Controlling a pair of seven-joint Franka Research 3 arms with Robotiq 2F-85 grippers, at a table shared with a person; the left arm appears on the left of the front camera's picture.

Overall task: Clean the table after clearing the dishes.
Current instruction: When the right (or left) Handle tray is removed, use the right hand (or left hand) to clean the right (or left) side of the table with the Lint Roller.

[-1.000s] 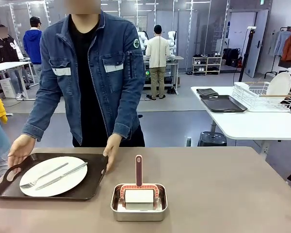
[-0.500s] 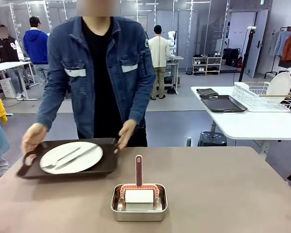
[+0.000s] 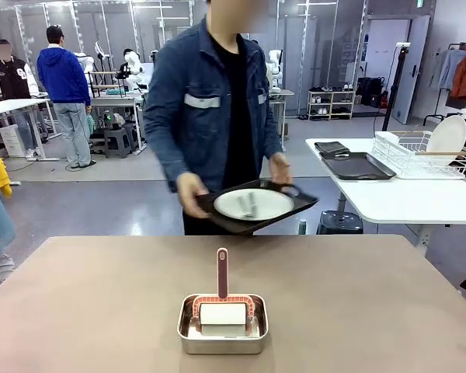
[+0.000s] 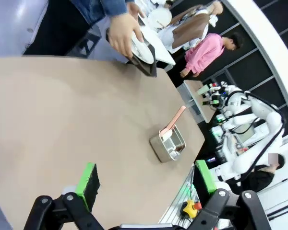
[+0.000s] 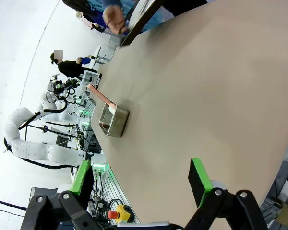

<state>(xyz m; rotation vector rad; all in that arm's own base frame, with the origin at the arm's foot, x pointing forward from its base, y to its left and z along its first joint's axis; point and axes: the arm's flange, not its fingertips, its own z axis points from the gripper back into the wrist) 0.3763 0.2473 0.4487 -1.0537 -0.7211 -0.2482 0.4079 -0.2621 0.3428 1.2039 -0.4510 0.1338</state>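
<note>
The left jaws and the right jaws stand spread and empty at the near side of the worktop (image 3: 373, 295). Far ahead of both, past its far edge, a person's hands (image 3: 190, 193) hold the tray (image 3: 301, 204) and plate (image 3: 254, 204) in the air. A pan (image 3: 222, 325) sits closer, between the two.

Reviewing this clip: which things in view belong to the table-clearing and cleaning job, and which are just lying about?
Job: beige table; dark tray and white plate held by the person; steel pan with a pink-handled cleaning tool, probably for wiping.
Lying about: white side table, its wire rack, spare tray and folded cloth.
</note>
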